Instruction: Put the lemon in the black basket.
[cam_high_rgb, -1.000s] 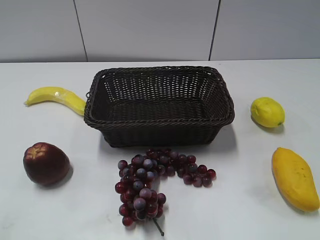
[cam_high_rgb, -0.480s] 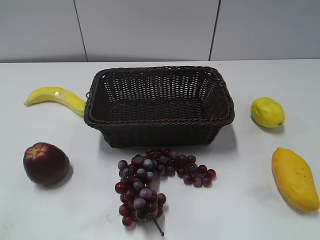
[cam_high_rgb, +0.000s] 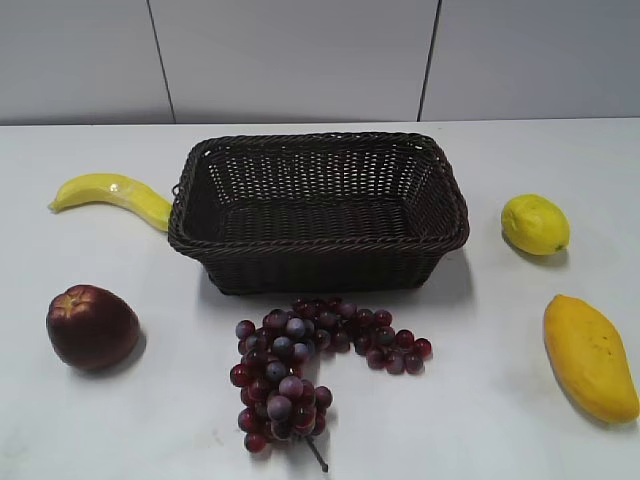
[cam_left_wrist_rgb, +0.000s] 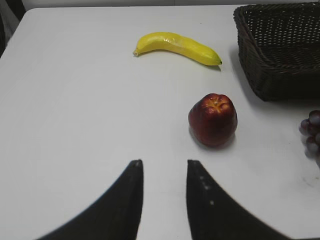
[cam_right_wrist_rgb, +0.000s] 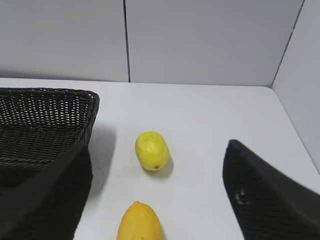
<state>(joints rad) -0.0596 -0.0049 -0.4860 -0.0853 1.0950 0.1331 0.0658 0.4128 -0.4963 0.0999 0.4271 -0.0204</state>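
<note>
The lemon (cam_high_rgb: 535, 224), small and bright yellow, lies on the white table to the right of the black basket (cam_high_rgb: 318, 243). It also shows in the right wrist view (cam_right_wrist_rgb: 152, 150), beyond the mango and between my jaws' line of sight. The basket is dark woven wicker and empty; its corner shows in the right wrist view (cam_right_wrist_rgb: 45, 115) and in the left wrist view (cam_left_wrist_rgb: 280, 50). My right gripper (cam_right_wrist_rgb: 158, 186) is open wide, well short of the lemon. My left gripper (cam_left_wrist_rgb: 163, 167) is open and empty over bare table. Neither gripper shows in the exterior view.
An orange-yellow mango (cam_high_rgb: 589, 356) lies at the front right, near the lemon. A banana (cam_high_rgb: 112, 194) lies left of the basket, a red apple (cam_high_rgb: 91, 326) at front left, a bunch of purple grapes (cam_high_rgb: 305, 365) in front of the basket. A grey wall stands behind.
</note>
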